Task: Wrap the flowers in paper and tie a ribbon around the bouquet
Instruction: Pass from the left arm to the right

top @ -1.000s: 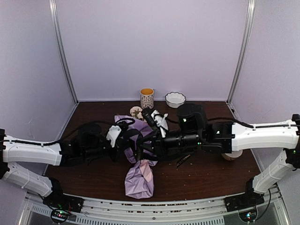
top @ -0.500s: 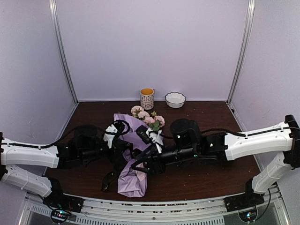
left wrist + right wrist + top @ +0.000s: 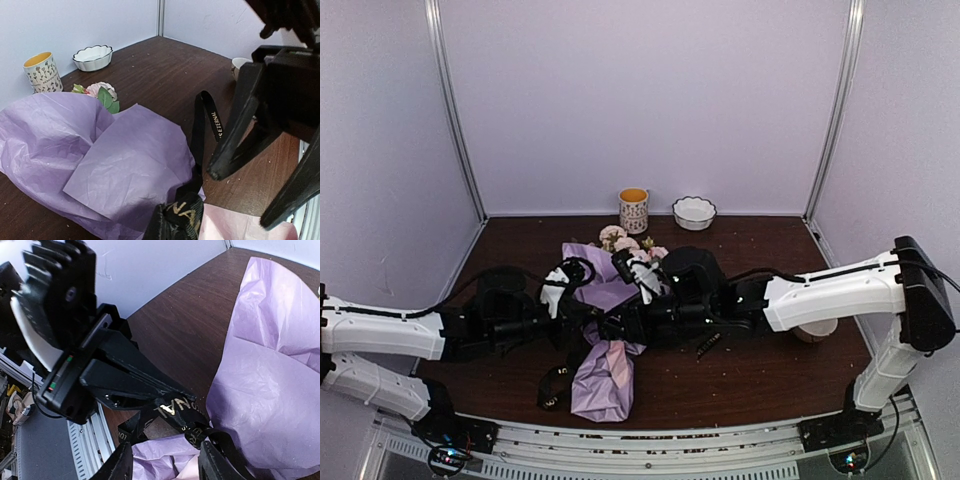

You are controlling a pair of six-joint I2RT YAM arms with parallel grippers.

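Observation:
The bouquet lies mid-table: pink flowers (image 3: 630,243) stick out at the far end of the crumpled lilac paper (image 3: 603,375). In the left wrist view one rose (image 3: 99,91) peeks over the paper (image 3: 120,160). My left gripper (image 3: 582,322) is shut on the black lettered ribbon (image 3: 175,410) beside the bouquet's waist. The ribbon (image 3: 207,122) runs on over the paper, and a loose end (image 3: 555,385) trails on the table. My right gripper (image 3: 165,452) is open, with its fingers (image 3: 230,150) on either side of the ribbon just in front of the left gripper (image 3: 170,396).
A patterned mug (image 3: 633,209) and a white scalloped bowl (image 3: 694,211) stand at the back wall. A small cup (image 3: 817,330) sits under my right forearm. A short dark scrap (image 3: 708,343) lies right of the bouquet. The metal rail (image 3: 650,440) runs along the near edge.
My right gripper has opened and shifted left, close to the left gripper. A length of ribbon has dropped onto the table front-left of the paper. The flower heads are uncovered.

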